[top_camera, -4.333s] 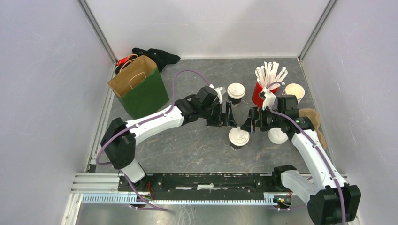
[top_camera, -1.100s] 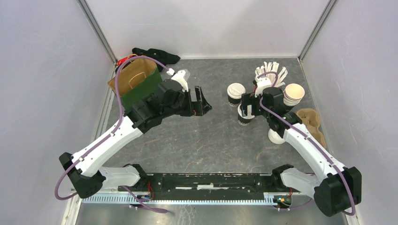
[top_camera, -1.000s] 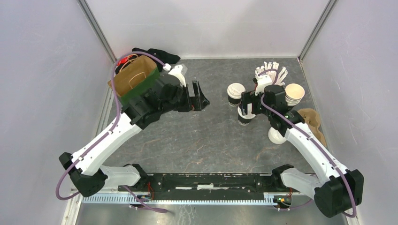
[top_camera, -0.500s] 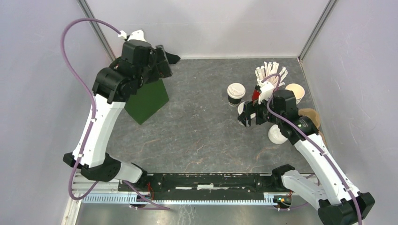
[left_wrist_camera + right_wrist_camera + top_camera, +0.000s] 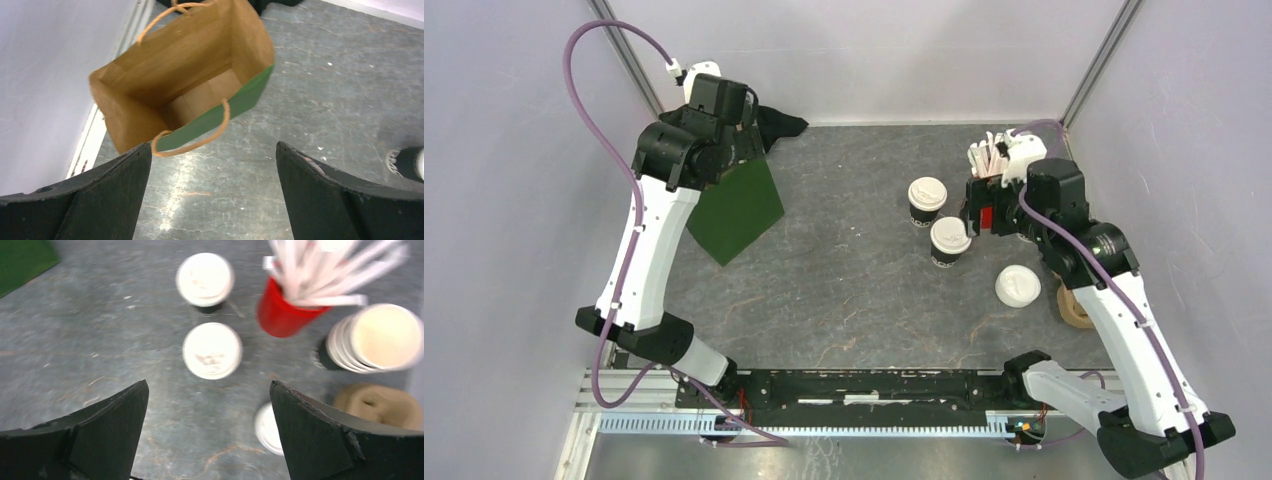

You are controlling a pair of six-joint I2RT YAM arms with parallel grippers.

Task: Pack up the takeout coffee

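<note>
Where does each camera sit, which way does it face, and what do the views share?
Top external: above and behind the bases, looking down on the table; both arms show.
Left wrist: on the left arm, looking down into the open bag; the open left gripper frames the bottom.
Right wrist: looking down on the far lidded cup and near lidded cup; open right gripper at the bottom.
Shared: top and right wrist show both cups; top and left wrist, the bag.

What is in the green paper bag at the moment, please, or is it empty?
Empty: the left wrist view looks into the open bag, showing only bare brown bottom. Both lidded cups stand outside on the table.
</note>
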